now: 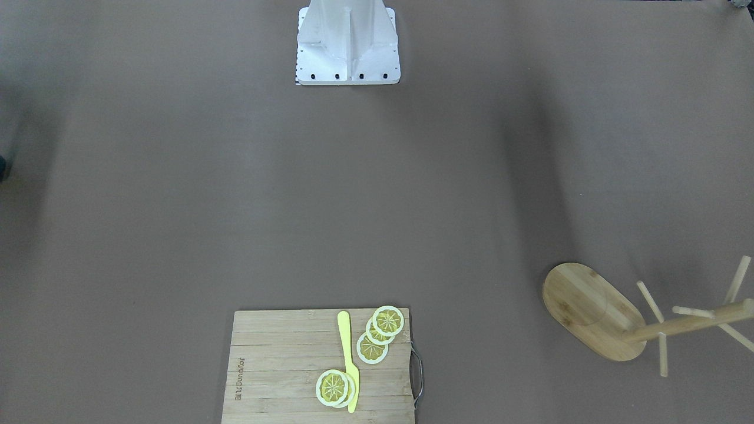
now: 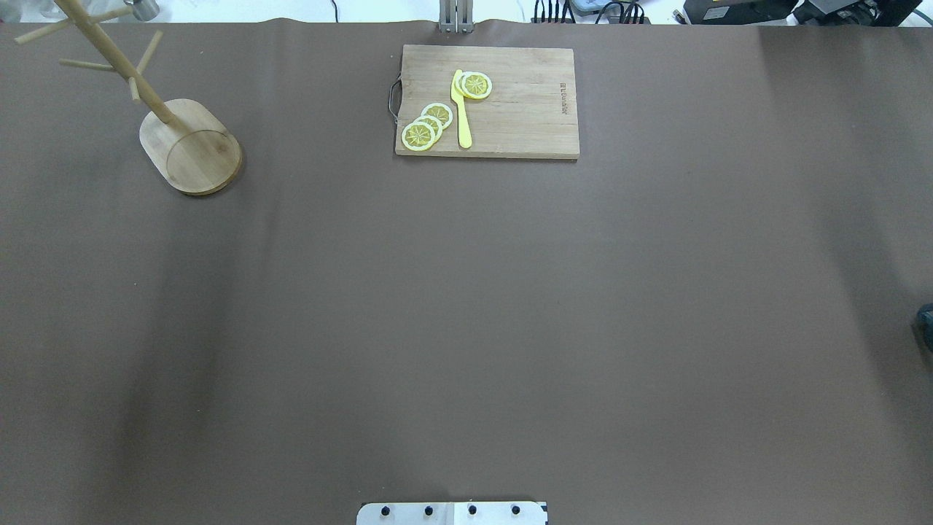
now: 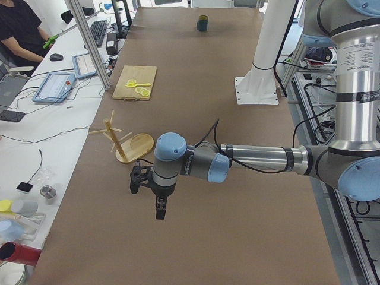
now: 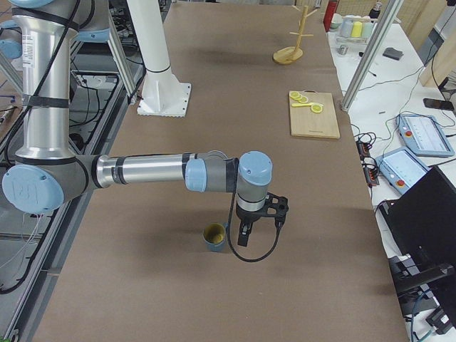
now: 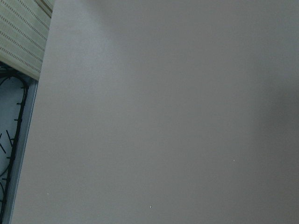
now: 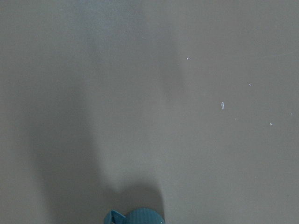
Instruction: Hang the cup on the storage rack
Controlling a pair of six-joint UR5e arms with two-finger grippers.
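Jaws of my right arm [image 4: 142, 171] hang just beside the cup [image 4: 214, 236] on the worktop [image 2: 466, 328]; whether either arm's jaws are apart, I cannot tell. One cup, one rack [image 2: 191, 146].

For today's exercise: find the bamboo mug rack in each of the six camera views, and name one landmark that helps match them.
Front-facing: storage rack lower right, its top cut by the edge.
Overhead: storage rack upper left.
Exterior left: left of centre.
Exterior right: top, far end.
Left wrist: not in it.
Right wrist: not in it.
Shared landmark: cutting board.
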